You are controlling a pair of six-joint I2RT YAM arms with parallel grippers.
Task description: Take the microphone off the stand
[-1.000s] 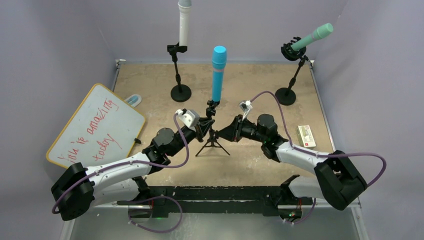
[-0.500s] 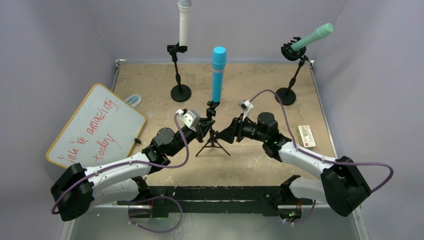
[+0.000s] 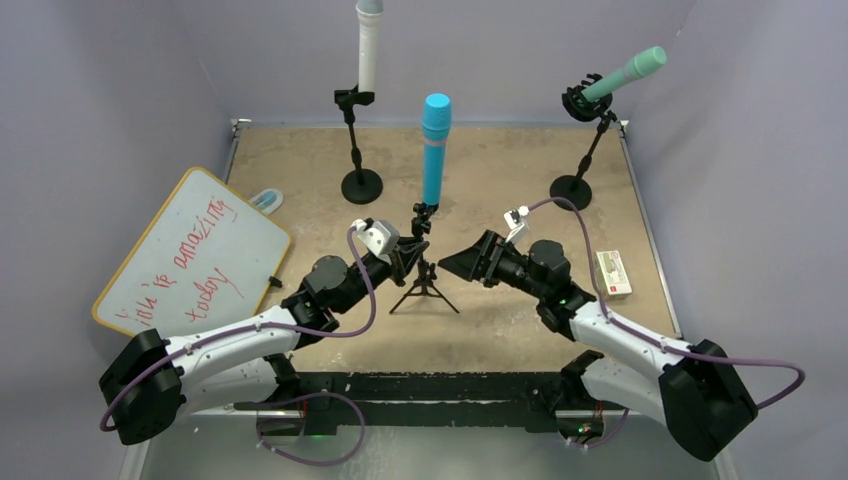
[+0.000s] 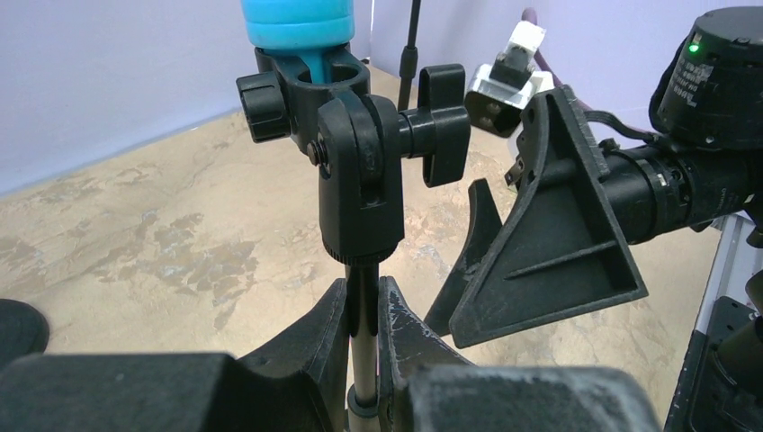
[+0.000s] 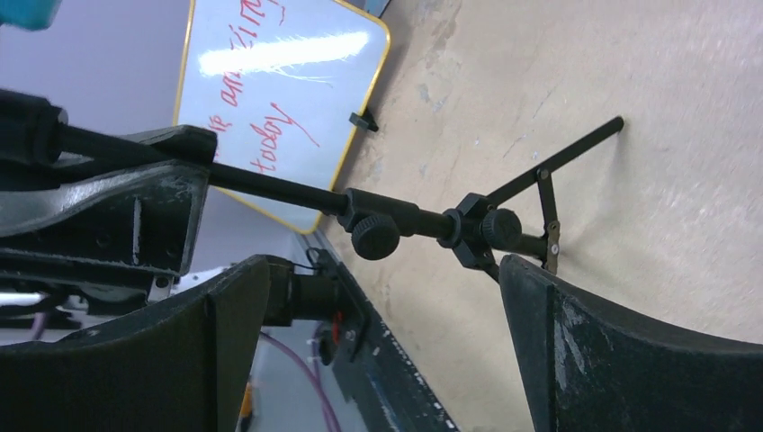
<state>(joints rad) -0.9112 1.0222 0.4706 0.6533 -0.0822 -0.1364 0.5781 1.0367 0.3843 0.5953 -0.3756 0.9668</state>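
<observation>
Overhead, shows a flat table (image 3: 500, 160) with a matte, mottled tan top, walled in pale lilac. At its left edge, a glossy round-cornered whiteboard (image 3: 190, 250) framed in yellow and scrawled in red.

From the near edge, the left arm (image 3: 240, 340) and right arm (image 3: 620, 335), jointed, in white and black shells, reaching low and inward toward the middle, with purple cables (image 3: 365, 290) looping over them.

Between them, near centre, a slim black tripod stand (image 3: 425, 285) with thin splayed legs, topped by a chunky plastic clip (image 4: 310, 81) with knobs. Upright in that clip, the microphone (image 3: 435, 150): a smooth bright-blue cylinder with a rounded cap.

On the stand's left, the left gripper (image 4: 364, 315), its scuffed black fingers (image 4: 315, 333) pinched narrowly on the thin metal pole (image 4: 363, 279) just below the clip joint.

On the stand's right, the right gripper (image 3: 465, 262), angled toward the stand, its wedge-shaped fingers (image 4: 549, 243) spread wide, near the pole but apart from it, holding nothing.
</observation>
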